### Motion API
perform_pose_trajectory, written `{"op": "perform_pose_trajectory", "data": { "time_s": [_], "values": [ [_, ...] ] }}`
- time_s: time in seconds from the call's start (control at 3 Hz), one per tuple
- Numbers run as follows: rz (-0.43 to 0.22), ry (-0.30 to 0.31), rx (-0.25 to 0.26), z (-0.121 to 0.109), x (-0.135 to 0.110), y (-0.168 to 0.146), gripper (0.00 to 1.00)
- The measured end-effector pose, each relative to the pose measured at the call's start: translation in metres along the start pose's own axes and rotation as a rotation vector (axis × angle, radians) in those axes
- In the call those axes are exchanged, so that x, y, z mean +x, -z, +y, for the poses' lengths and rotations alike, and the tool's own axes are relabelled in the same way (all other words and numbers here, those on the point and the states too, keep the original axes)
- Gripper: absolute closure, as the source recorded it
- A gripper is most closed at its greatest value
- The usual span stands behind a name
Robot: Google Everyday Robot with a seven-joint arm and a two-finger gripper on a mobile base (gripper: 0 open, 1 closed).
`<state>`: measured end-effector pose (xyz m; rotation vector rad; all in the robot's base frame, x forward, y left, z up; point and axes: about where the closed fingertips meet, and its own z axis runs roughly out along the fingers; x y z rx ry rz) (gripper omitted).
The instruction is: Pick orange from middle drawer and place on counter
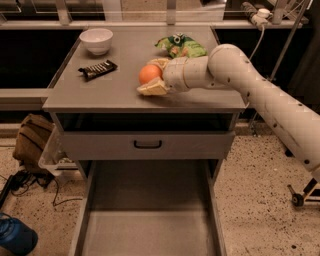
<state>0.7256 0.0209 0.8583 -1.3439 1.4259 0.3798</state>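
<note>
One step left: gripper (156, 76) opening around the orange (148, 73) on counter (100, 92), 4 o'clock off white bowl (96, 40); I judged slow, low release best.

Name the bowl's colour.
White: the small round bowl, camera view; the tool, over the grey counter, releases the round orange fruit.

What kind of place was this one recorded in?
Probably a lab or workshop: plain grey counter, speckled floor with loose cables, and a power strip behind. The gripper releases the orange at mid-counter.
</note>
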Motion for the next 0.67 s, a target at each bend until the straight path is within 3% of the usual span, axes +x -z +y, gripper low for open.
{"op": "perform_pose_trajectory", "data": {
  "time_s": [0.33,0.67],
  "values": [
    [0.0,0.0,0.0,0.0001,0.0,-0.0001,0.0],
    [0.0,0.0,0.0,0.0001,0.0,-0.0001,0.0]
  ]
}}
